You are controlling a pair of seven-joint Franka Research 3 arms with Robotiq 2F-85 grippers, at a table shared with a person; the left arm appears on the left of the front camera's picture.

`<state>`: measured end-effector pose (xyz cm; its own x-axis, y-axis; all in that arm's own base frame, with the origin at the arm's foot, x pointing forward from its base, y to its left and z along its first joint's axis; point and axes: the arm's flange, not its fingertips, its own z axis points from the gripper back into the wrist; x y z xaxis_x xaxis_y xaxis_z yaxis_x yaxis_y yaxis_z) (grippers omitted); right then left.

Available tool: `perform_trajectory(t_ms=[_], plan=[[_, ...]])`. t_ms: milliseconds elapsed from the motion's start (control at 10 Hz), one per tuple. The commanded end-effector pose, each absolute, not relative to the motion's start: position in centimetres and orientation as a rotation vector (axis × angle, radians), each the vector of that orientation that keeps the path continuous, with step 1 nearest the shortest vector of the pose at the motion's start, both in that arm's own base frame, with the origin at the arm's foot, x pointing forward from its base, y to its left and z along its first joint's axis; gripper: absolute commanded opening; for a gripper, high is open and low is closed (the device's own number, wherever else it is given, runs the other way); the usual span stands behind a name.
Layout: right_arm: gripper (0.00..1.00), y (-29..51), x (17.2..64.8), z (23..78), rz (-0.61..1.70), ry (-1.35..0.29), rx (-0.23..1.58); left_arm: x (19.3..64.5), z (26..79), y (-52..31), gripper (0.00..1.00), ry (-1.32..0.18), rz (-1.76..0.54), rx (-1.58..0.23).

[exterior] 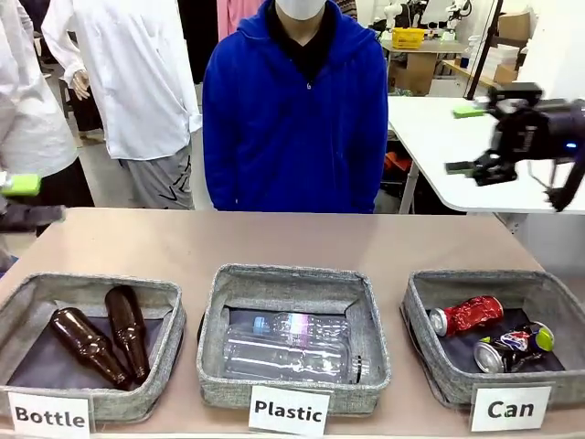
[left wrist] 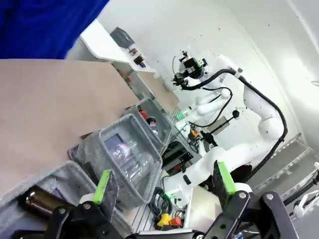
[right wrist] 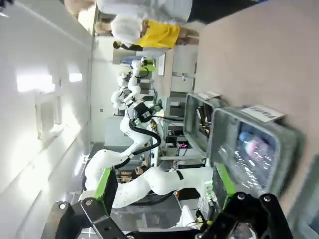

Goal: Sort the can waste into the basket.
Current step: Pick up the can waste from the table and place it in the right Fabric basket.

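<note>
The grey woven basket [exterior: 499, 280] with a white "Can" card [exterior: 510, 408] stands at the table's right front. Inside it lie a shiny red can [exterior: 468, 315] and a dark can [exterior: 515, 347] with blue and yellow-green print, side by side. My right gripper [exterior: 466, 139] hangs open and empty in the air, high above and behind the basket. At the left edge my left gripper [exterior: 24, 201] is also open and empty, above the table's left end. In the left wrist view the open left gripper [left wrist: 164, 184] looks over the row of bins; the red can [left wrist: 143, 114] shows in the farthest one.
A "Bottle" bin [exterior: 91, 285] with two brown glass bottles [exterior: 87, 346] stands at front left. A "Plastic" bin [exterior: 292, 279] with clear bottles [exterior: 292, 347] is in the middle. A person in a blue jacket [exterior: 297, 110] stands at the far side. Bare tabletop [exterior: 274, 238] lies behind the bins.
</note>
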<state>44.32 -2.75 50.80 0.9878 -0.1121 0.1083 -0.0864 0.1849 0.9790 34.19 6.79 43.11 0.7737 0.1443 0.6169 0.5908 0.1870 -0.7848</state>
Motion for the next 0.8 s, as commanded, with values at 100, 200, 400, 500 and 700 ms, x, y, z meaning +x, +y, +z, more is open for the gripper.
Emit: perform_trajectory(t_ms=[100,200,400,500,700], plan=[[1.0,-2.7,44.3,50.8,-0.018,-0.169,1.387,34.2,43.1,6.8,1.0,-0.66,-0.349,-1.371],[1.0,-2.7,44.3,50.8,-0.018,-0.169,1.387,34.2,43.1,6.8,1.0,-0.66,-0.349,-1.371],[1.0,-2.7,44.3,50.8,-0.018,-0.169,1.387,34.2,43.1,6.8,1.0,-0.66,-0.349,-1.371],[1.0,-2.7,44.3,50.8,-0.018,-0.169,1.387,34.2,43.1,6.8,1.0,-0.66,-0.349,-1.371],[1.0,-2.7,44.3,50.8,-0.018,-0.169,1.387,34.2,43.1,6.8,1.0,-0.66,-0.349,-1.371]])
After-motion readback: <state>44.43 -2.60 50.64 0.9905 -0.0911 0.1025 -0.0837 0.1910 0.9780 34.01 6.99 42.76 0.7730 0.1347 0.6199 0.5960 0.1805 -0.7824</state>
